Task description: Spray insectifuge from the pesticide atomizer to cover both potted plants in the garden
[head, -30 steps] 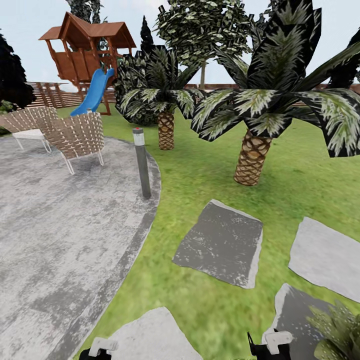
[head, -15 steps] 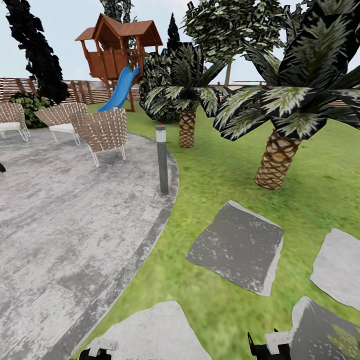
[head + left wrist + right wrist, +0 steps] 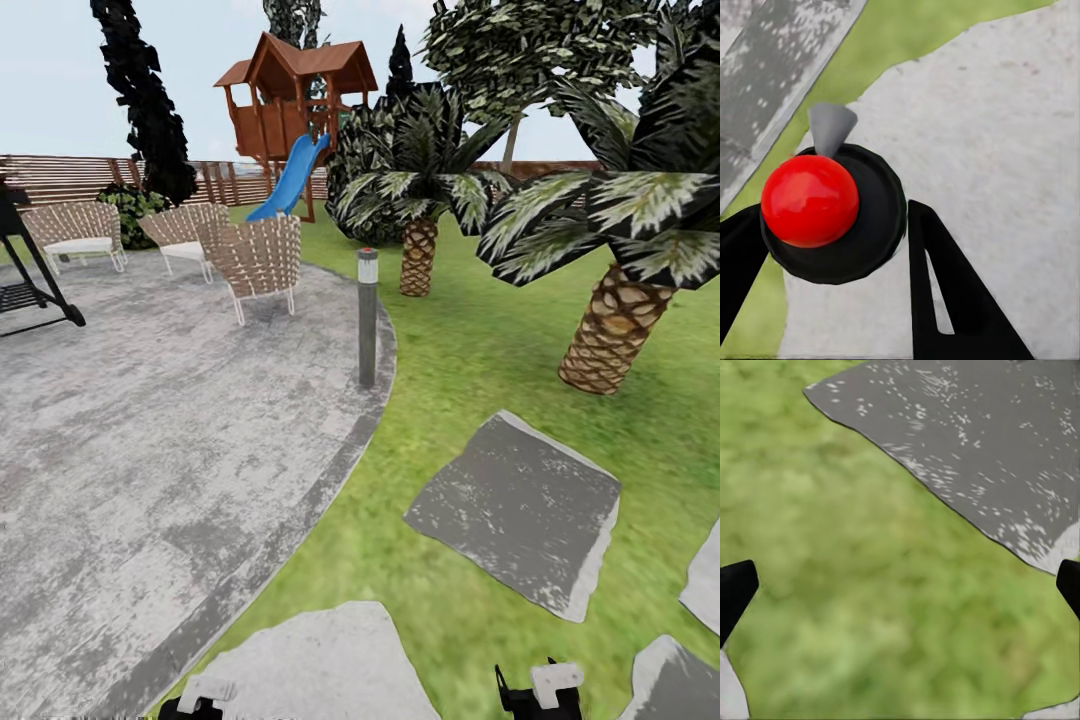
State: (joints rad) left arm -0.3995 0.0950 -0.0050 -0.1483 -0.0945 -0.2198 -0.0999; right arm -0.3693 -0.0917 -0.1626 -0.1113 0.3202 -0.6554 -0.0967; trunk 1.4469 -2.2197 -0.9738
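Green lawn [image 3: 470, 350] and grey patio [image 3: 150, 430] — atomizer visible; right gripper [image 3: 900, 585] spread wide, empty — left gripper has the atomizer between its fingers.

lawn [image 3: 470, 360]: stepping stones [image 3: 515, 505], palms [image 3: 610, 340] | patio [image 3: 150, 430]: wicker chairs [image 3: 258, 262], bollard lamp [image 3: 367, 317]

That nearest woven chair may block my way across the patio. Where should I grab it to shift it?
On the woven chair, probably take the backrest's top rim, coming from the lawn side. Its back seems to be turned toward the lamp post. The rim is a narrow edge held high, while its white legs are thin and low.
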